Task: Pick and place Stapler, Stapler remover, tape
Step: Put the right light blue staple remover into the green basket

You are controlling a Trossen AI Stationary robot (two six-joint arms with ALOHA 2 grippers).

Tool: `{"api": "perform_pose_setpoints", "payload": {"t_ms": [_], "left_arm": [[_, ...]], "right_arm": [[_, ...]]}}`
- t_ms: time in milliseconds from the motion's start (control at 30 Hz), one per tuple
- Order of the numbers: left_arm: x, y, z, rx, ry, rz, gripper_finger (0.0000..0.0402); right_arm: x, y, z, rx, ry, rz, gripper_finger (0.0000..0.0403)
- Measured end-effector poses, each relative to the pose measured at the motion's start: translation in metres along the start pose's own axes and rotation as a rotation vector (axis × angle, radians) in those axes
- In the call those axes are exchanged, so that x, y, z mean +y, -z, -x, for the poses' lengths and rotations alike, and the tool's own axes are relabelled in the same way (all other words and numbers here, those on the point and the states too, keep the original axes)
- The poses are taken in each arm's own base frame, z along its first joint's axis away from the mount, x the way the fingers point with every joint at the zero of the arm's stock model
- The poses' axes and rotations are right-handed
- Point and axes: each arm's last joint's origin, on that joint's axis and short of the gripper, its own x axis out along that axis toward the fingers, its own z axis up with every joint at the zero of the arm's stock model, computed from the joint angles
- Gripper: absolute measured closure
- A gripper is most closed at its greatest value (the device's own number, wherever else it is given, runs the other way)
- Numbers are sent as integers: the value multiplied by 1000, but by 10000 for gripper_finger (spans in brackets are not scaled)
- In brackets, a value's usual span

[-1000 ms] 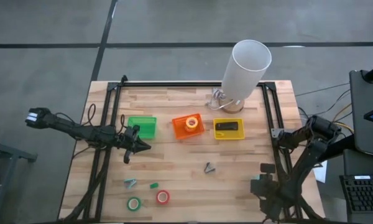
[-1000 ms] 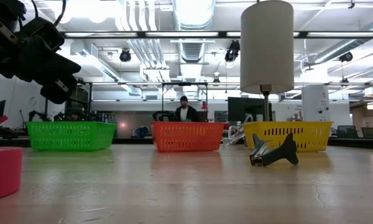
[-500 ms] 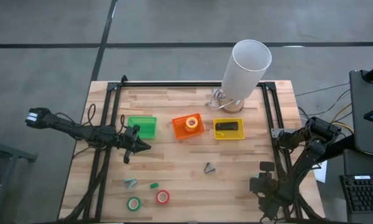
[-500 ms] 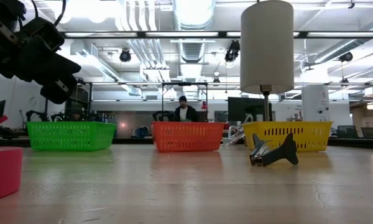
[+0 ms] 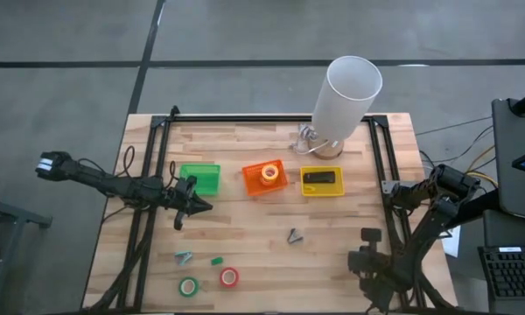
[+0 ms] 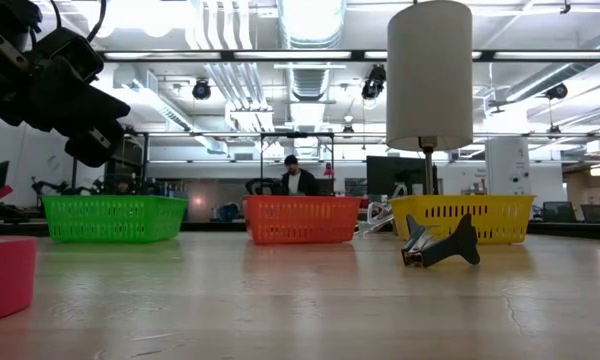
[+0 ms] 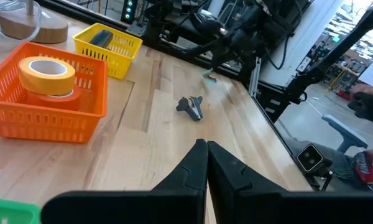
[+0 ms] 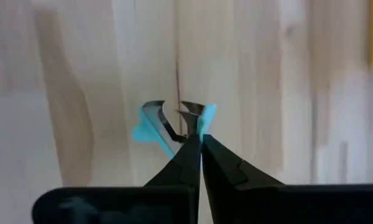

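From above, the stapler (image 5: 322,178) lies in the yellow bin (image 5: 322,195), well apart from both arms. The left jaws are pressed together by the green bin (image 5: 199,178); the right jaws are at the surface's (image 5: 245,236) near right. At surface level, a dark stapler remover (image 6: 440,243) sits before the yellow bin. In the left wrist view, the jaws are together and yellow tape (image 7: 46,74) fills the orange bin (image 7: 43,115). In the right wrist view, the jaws are together and a teal stapler remover (image 8: 150,124) is held in their tips.

Grey concrete floor (image 5: 70,52) around the wooden bench (image 5: 245,219), ceiling strip lights (image 6: 310,20) and ducts overhead, someone probably seated far back (image 6: 295,180).
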Motion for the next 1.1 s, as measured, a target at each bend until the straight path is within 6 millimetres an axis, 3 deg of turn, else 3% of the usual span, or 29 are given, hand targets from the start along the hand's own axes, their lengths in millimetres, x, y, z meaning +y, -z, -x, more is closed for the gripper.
{"api": "perform_pose_setpoints", "payload": {"t_ms": [333, 700, 1100], "left_arm": [[0, 0, 0, 0, 0, -4, 392], [0, -4, 0, -30, -37, -87, 392], [-9, -33, 4, -339, -70, -73, 392]], "right_arm": [[5, -22, 23, -231, 16, 3, 395], [2, -48, 30, -376, 51, 10, 395], [-14, -98, 18, -460, 60, -13, 395]]}}
